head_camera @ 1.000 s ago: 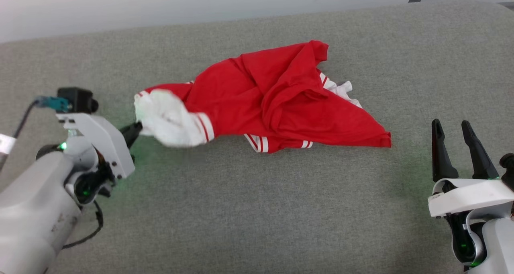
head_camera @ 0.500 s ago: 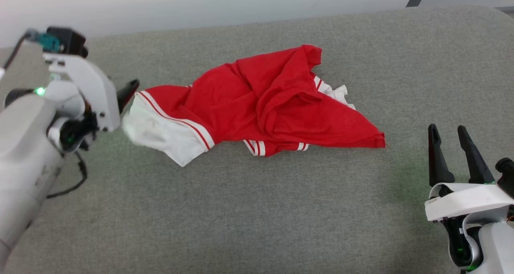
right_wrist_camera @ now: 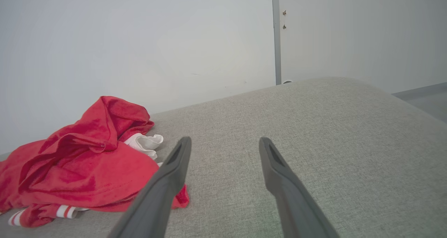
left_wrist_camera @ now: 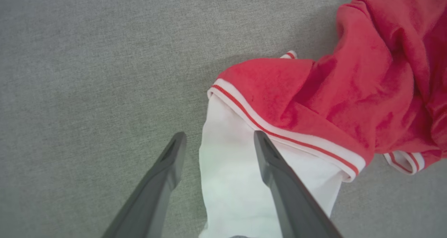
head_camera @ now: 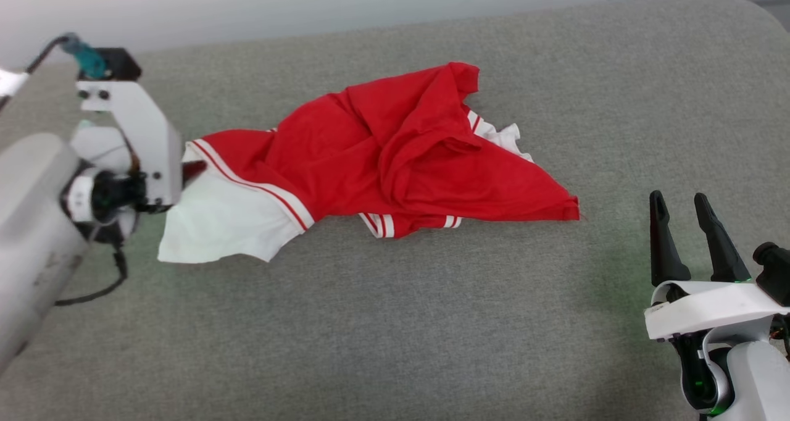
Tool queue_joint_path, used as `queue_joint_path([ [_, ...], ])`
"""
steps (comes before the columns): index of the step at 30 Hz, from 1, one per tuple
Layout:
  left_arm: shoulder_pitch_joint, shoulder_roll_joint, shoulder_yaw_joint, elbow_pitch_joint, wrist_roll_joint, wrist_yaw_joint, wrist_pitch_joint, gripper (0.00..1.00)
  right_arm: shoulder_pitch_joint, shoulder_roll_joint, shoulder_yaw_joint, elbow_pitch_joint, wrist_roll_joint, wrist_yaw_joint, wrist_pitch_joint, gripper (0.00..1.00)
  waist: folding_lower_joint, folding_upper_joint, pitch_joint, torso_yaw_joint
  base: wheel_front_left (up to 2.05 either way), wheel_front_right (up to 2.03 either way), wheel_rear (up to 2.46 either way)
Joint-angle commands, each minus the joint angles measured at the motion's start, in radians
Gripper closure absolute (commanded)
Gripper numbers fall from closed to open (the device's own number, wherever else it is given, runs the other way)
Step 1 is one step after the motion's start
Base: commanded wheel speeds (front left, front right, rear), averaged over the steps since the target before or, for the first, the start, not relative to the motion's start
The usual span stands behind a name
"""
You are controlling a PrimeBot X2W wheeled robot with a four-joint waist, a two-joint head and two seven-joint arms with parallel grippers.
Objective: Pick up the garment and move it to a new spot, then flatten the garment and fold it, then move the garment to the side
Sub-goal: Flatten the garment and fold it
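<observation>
With both jaws wide and empty and the garment [head_camera: 395, 155] crumpled, you're likely at flattening: grip its corners next.

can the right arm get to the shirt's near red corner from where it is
Probably yes: the right tool stands open, and only bare grey surface lies between it and the red corner of the garment; nothing blocks the way.

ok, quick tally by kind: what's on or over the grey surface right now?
Garment: 1, the red and white garment, crumpled
Grippers: 2, the left gripper open over the garment's white sleeve, the right gripper open and apart from the cloth
Total: 3
</observation>
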Motion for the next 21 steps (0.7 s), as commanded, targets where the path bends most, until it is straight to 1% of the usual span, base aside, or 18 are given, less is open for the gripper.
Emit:
queue_joint_path([
  [1,0.015,0.015,-0.004,0.005,0.007,0.000,0.006,0.00,-0.011,0.002,0.004,0.000,0.004,0.000,-0.005,0.00,-0.0001,-0.0001,0.013,-0.013,0.00,0.00,0.00],
  [2,0.020,0.024,-0.008,0.008,0.009,-0.014,0.005,0.00,-0.016,0.001,0.006,0.000,0.006,0.000,-0.005,0.00,-0.0001,-0.0001,0.018,-0.018,0.00,0.00,0.00],
  [3,0.025,0.025,0.003,0.016,-0.005,-0.017,-0.005,0.00,-0.021,0.000,0.008,-0.001,0.008,0.000,-0.005,0.00,-0.0001,-0.0001,0.023,-0.023,0.00,0.00,0.00],
  [4,0.030,0.023,0.019,0.027,-0.025,-0.013,-0.011,0.00,-0.024,-0.001,0.009,-0.001,0.009,0.000,-0.005,0.00,-0.0001,-0.0001,0.030,-0.028,0.00,0.00,0.00],
  [6,0.054,0.014,0.035,0.048,-0.062,-0.030,-0.005,0.00,-0.024,-0.004,0.008,0.001,0.010,0.000,-0.005,0.00,-0.0001,-0.0001,0.036,-0.036,0.00,0.00,0.00],
  [7,0.062,0.013,0.045,0.058,-0.078,-0.037,-0.003,0.02,-0.027,-0.005,0.008,0.001,0.010,0.000,-0.005,0.00,-0.0001,-0.0001,0.039,-0.040,0.00,0.00,0.00],
  [8,0.067,0.012,0.052,0.067,-0.091,-0.043,-0.001,0.50,-0.029,-0.006,0.008,0.001,0.010,0.000,-0.005,0.00,-0.0001,-0.0001,0.041,-0.043,0.00,0.00,0.00],
  [9,0.071,0.008,0.062,0.074,-0.107,-0.049,-0.003,0.68,-0.031,-0.007,0.006,0.000,0.011,0.000,-0.005,0.00,-0.0001,-0.0001,0.044,-0.045,0.00,0.00,0.00],
  [10,0.078,0.000,0.073,0.079,-0.125,-0.056,-0.003,1.00,-0.032,-0.008,0.003,-0.001,0.011,0.000,-0.005,0.00,-0.0001,-0.0001,0.046,-0.046,0.00,0.00,0.00],
  [12,0.087,-0.009,0.085,0.090,-0.144,-0.057,-0.001,1.00,-0.030,-0.011,-0.004,-0.001,0.010,0.000,-0.005,0.00,-0.0001,-0.0001,0.047,-0.044,0.00,0.00,0.00],
  [14,0.073,0.011,0.068,0.105,-0.112,-0.057,-0.010,1.00,-0.027,-0.012,-0.008,-0.002,0.010,0.000,-0.005,0.00,-0.0001,-0.0001,0.047,-0.041,0.00,0.00,0.00],
  [19,0.031,0.044,0.050,0.145,-0.038,-0.017,-0.067,1.00,-0.035,-0.014,-0.009,-0.002,0.001,0.000,-0.005,0.00,-0.0001,-0.0001,0.044,-0.028,0.00,0.00,0.00],
  [21,0.030,0.040,0.044,0.154,-0.027,-0.014,-0.081,1.00,-0.041,-0.015,-0.008,-0.002,-0.001,0.000,-0.005,0.00,-0.0001,-0.0001,0.043,-0.023,0.00,0.00,0.00],
])
